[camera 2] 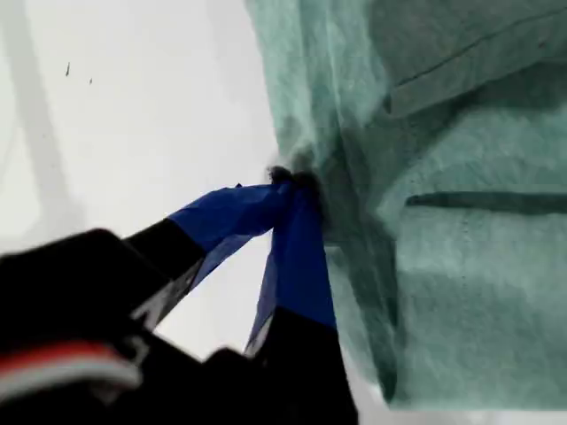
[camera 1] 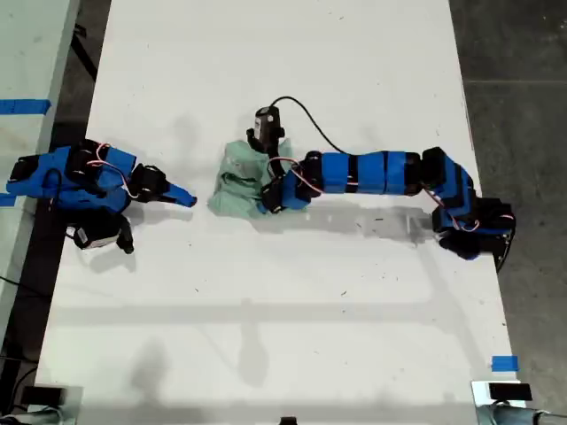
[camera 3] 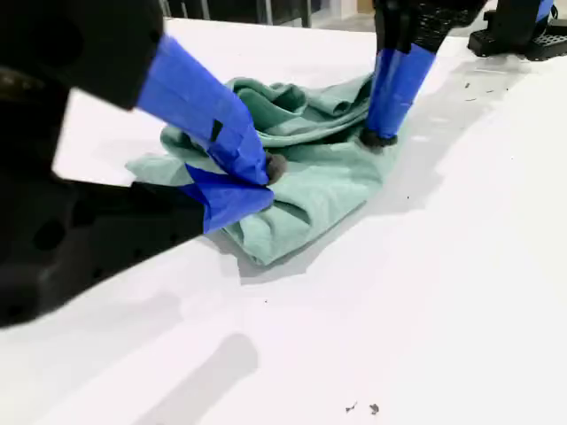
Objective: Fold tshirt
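Note:
The tshirt (camera 1: 235, 181) is a bunched pale mint-green bundle near the middle of the white table (camera 1: 292, 319). My first gripper (camera 1: 264, 199) reaches it from the exterior view's right and stands down on it. In the first wrist view its blue fingers meet at the tips (camera 2: 288, 177) on a puckered edge of the tshirt (camera 2: 461, 266), so it is shut on the cloth. My second gripper (camera 1: 188, 200) lies low at the exterior view's left, a small gap from the bundle. In the second wrist view this gripper (camera 3: 266, 173) is shut on nothing, with the tshirt (camera 3: 310, 177) and my first gripper (camera 3: 379, 137) beyond it.
A black cable (camera 1: 312, 122) loops from the camera on the first arm across the table. Blue tape marks sit at the exterior view's lower right (camera 1: 503, 363) and upper left (camera 1: 22, 106). Dark floor (camera 1: 523, 106) borders the table on the exterior view's right.

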Motion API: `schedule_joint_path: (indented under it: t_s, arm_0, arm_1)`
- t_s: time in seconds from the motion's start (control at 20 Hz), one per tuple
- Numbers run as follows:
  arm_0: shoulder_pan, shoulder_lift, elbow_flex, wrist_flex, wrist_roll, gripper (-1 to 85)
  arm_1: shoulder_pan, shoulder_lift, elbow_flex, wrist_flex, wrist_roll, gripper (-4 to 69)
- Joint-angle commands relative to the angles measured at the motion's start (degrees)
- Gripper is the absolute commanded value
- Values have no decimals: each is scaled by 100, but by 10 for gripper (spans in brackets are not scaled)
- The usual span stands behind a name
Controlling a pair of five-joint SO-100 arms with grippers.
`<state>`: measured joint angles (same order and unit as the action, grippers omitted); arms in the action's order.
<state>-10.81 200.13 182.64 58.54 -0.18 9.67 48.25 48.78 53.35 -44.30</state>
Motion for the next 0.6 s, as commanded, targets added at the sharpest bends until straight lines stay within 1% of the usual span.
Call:
schedule_joint_path:
  t_s: [0.0, 0.35, 0.45, 0.55]
  arm_0:
    - [-62, 554, 53, 35, -53, 1]
    - [-26, 554, 62, 35, -62, 1]
    - [-26, 554, 62, 35, -53, 1]
    - [9, 554, 62, 44, -79, 1]
  arm_1:
    - [422, 149, -457, 70, -229, -10]
    - [1406, 149, -773, 229, -817, -11]
    - [1573, 167, -817, 334, -905, -11]
    - [1556, 185, -835, 431, -914, -11]
